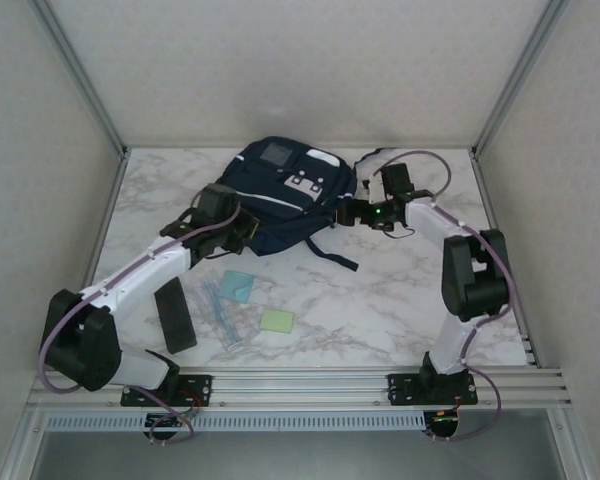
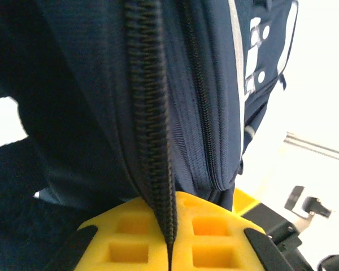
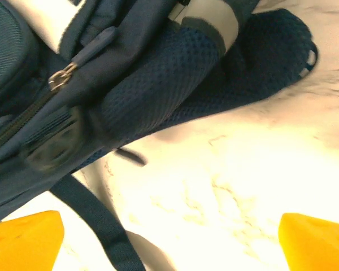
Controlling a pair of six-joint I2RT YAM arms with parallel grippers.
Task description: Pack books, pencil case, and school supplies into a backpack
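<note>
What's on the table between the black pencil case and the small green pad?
Thin pale-blue sticks lie between the pencil case and the green pad, seen from the top camera.

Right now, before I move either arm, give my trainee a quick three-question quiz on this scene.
1. True or false: the left pincer is shut on the backpack's zipper edge.
2. Seen from above, which lies farthest left: A) green pad, B) pencil case, C) blue pad?
3. Fill in: the right pincer stands ____, with nothing between its fingers.
Key: 1 true; 2 B; 3 open.
</note>
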